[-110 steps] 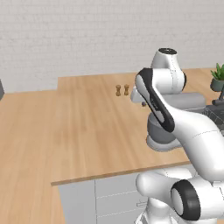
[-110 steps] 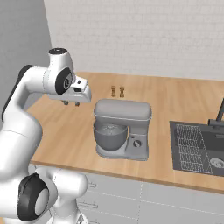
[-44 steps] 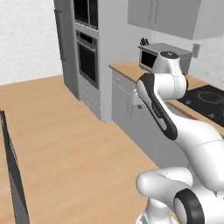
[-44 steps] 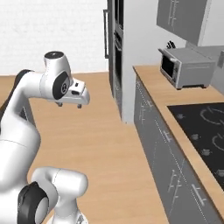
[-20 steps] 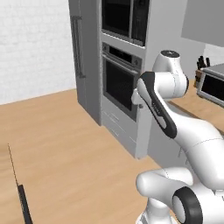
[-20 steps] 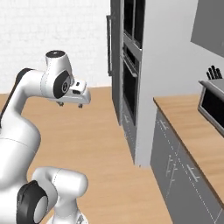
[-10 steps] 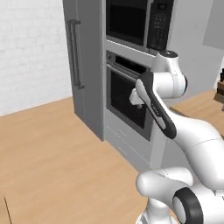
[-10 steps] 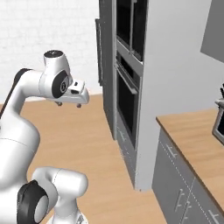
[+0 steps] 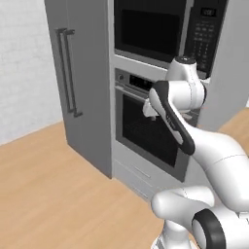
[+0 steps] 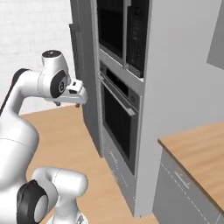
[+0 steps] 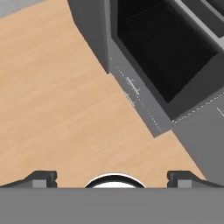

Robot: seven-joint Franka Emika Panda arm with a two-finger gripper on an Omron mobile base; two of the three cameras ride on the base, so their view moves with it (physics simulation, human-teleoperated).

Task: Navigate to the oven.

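The oven [image 9: 143, 132] is built into a grey wall column, with a wide dark glass door, a silver bar handle [image 10: 118, 99] and a black control strip above it. It stands straight ahead in the left base view and just right of the arm in the right base view [image 10: 117, 124]. Its dark door window [image 11: 168, 48] fills the upper right of the hand view. My gripper [image 10: 79, 95] hangs in the air in front of the oven, pointing down at the wood floor. Its fingertips [image 11: 42, 177] sit far apart, open, holding nothing.
A black-fronted microwave [image 9: 153, 29] sits above the oven. A tall grey fridge [image 9: 80, 82] with vertical handles stands to its left. A wooden counter [image 10: 197, 151] over grey cabinets lies to the right. Wood floor [image 9: 53, 194] stretches in front.
The whole picture has shifted as the base drove: the oven column has come closer and more to the middle. The arm keeps the same pose, gripper still open.
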